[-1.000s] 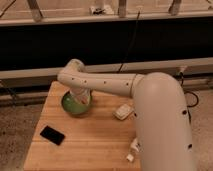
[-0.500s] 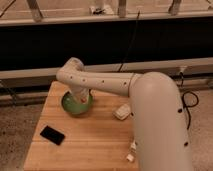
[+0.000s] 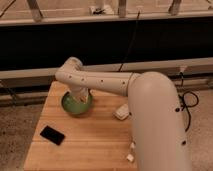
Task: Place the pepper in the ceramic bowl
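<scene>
I have my arm (image 3: pixel 107 84) folded back across the table so that my wrist drops straight down over the ceramic bowl (image 3: pixel 76 104), which is the posture I need for setting something into a dish from above rather than sliding it in from the side. My gripper (image 3: pixel 81 96) sits low, at or just inside the bowl's rim, hidden mostly behind my own wrist housing, and I cannot tell what state it is in. The pepper I cannot see anywhere; it may be in my grasp or already lying on the green glaze beneath my wrist, so I judge the task to be at the placing step or just past it. The bowl stands near the back left of a wooden butcher-block table (image 3: pixel 90 142), with a black phone (image 3: pixel 52 135) lying flat toward the front left, well apart from the bowl, and a small pale object (image 3: pixel 121 111) just right of centre. Beyond the table runs a long dark panel with a pale rail, and a speckled floor shows at both sides.
</scene>
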You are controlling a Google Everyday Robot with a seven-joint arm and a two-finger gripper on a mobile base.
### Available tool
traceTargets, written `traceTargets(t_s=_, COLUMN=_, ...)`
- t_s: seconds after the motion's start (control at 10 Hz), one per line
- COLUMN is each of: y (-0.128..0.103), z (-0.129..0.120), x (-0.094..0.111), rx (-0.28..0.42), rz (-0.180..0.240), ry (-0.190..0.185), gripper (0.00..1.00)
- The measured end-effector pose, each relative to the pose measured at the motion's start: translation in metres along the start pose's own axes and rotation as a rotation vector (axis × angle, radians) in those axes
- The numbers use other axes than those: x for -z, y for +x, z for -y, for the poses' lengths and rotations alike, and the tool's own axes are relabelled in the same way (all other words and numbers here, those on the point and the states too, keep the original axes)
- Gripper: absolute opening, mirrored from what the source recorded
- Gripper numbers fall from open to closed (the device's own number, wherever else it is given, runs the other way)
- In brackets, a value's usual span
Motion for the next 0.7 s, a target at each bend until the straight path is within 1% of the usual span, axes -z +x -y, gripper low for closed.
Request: traceTargets(t_s=0.7, y=0.0029, z=0.0046, x=0.0024, rx=0.006, rz=-0.003, ry=0.003, gripper=0.8)
